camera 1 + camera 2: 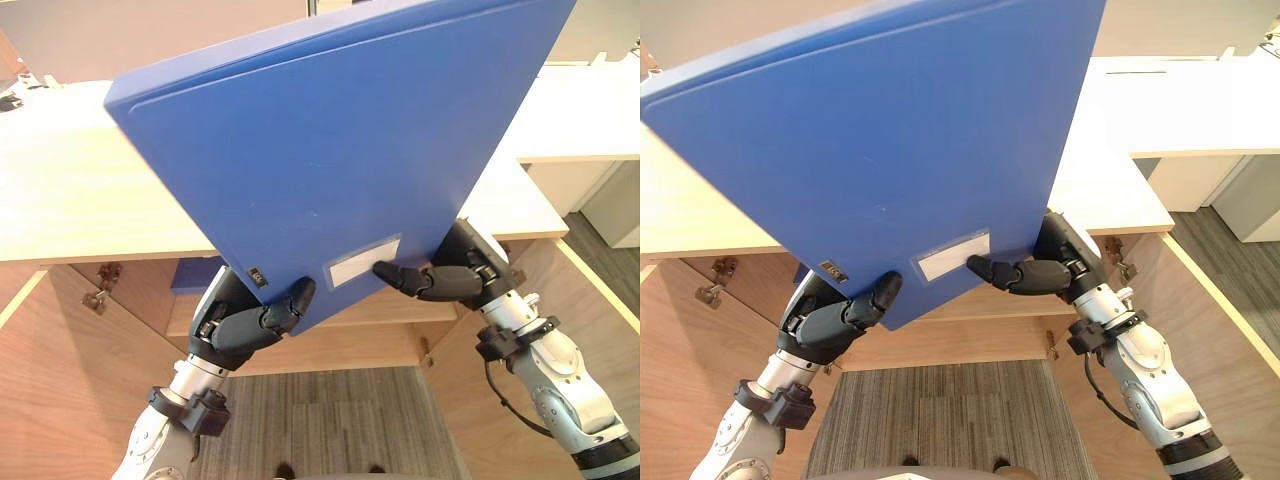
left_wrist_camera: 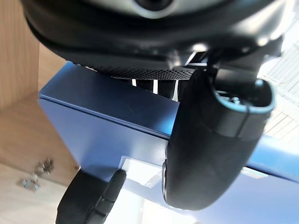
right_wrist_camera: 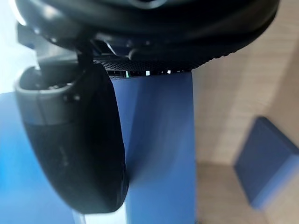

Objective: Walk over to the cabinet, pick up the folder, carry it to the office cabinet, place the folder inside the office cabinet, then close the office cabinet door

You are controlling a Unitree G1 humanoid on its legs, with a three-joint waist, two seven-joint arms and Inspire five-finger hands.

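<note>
Left hand (image 1: 238, 330) and right hand (image 1: 455, 275), we see, both clamp the lower edge of the flat blue plastic folder (image 1: 330, 140), tilted above them.

The big flat blue plastic folder (image 1: 330, 150) is plain blue all over, with a small white paper label (image 1: 362, 263). The left hand (image 1: 245, 325) and right hand (image 1: 445, 275) are black. The light wooden cabinet (image 1: 70, 200) is pale brown with thin wood lines. The grey carpet floor (image 1: 320, 420) has thin stripes.

Large blue folder (image 1: 340, 140), closed, tilted, white label near lower edge, raised above open wooden cabinet (image 1: 90, 200)
</note>
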